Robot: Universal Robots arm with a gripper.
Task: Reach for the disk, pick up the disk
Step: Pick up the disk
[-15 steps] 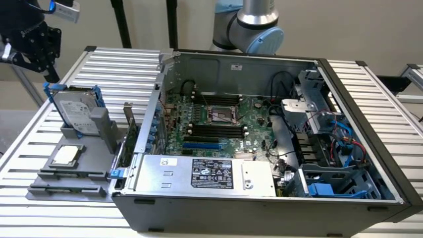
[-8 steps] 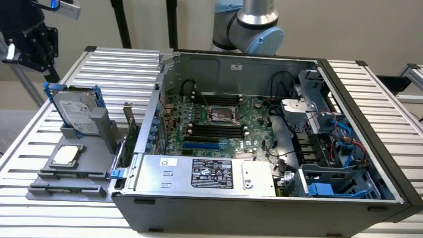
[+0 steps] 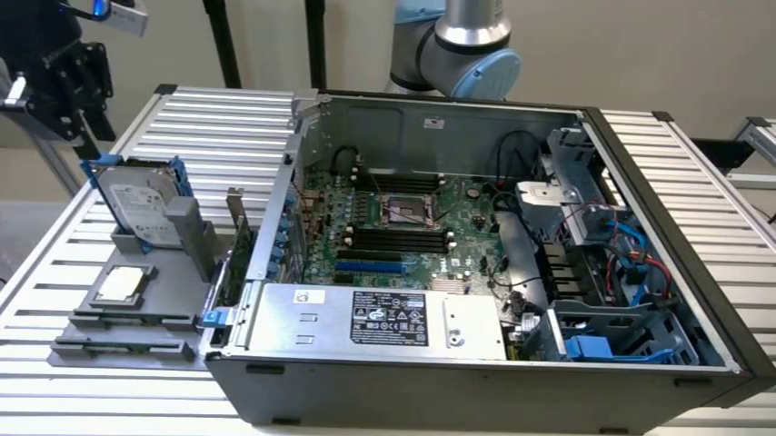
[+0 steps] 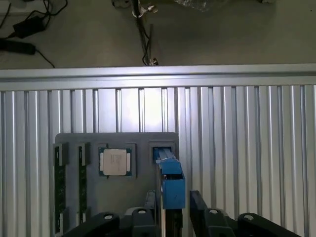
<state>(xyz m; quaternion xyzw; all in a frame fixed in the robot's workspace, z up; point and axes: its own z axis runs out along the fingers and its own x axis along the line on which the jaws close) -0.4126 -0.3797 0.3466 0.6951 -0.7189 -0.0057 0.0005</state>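
The disk [image 3: 137, 204] stands on edge in a grey holder [image 3: 182, 238] at the exterior view's left, its white label facing out and blue rails along its sides. In the wrist view I look down on its thin blue top edge [image 4: 171, 181]. My gripper [image 3: 75, 109] hangs above the disk, slightly toward the exterior view's left, apart from it. In the wrist view the gripper [image 4: 173, 203] is open, with one dark finger [image 4: 198, 206] on each side of the disk's edge and nothing held.
A small square silver chip [image 3: 123, 284] [image 4: 114, 162] lies in the grey tray [image 3: 122, 331] beside the disk, along with memory sticks [image 4: 60, 185]. An open computer case [image 3: 485, 245] with a large silver box [image 3: 376, 318] fills the slatted metal table [image 3: 231, 118]. Cables [image 4: 19, 29] lie on the floor beyond the table.
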